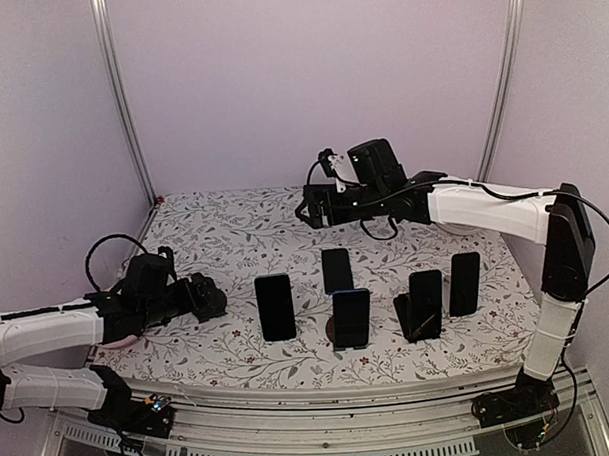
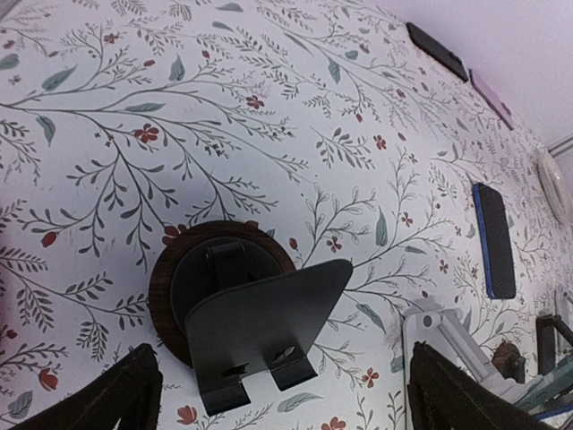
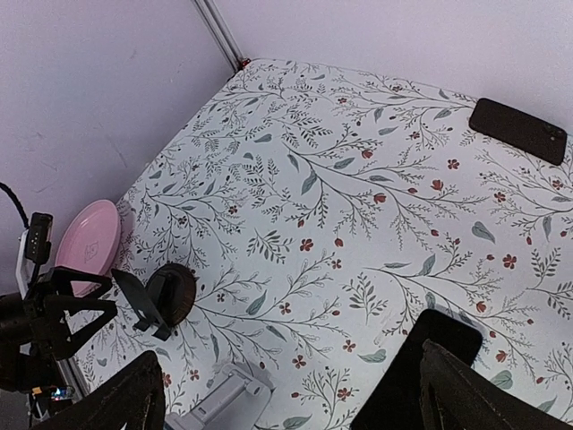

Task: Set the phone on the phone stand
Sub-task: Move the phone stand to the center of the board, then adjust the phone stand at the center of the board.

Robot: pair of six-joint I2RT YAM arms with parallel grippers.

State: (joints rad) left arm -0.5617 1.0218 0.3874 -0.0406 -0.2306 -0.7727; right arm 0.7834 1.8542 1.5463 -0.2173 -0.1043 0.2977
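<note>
Low in the left wrist view, the left fingers (image 2: pixel 125 394) are spread wide with nothing held; a round-based phone stand (image 2: pixel 260 313) is seen between them. Farther right, a blue-edged phone (image 2: pixel 494 240) is laid flat on the floral worktop (image 2: pixel 224 134). The right fingers (image 3: pixel 125 399) are also spread wide, empty.

The table is covered by a tablecloth (image 2: pixel 269 90) that reads as matt cloth, fairly smooth, printed with leaves and red flowers. The phone stand (image 2: pixel 269 313) is seen with a matt black back plate (plastic or painted metal, can't be told) on a round base (image 2: pixel 159 296) finished like dark wood grain. Glossy black faces are shown on the phones (image 1: pixel 275 307). The pink plate (image 3: pixel 85 242) looks smooth, slightly shiny. The frame posts (image 1: pixel 120 104) look like brushed metal and the arm shells (image 1: pixel 494 209) like smooth white plastic.
</note>
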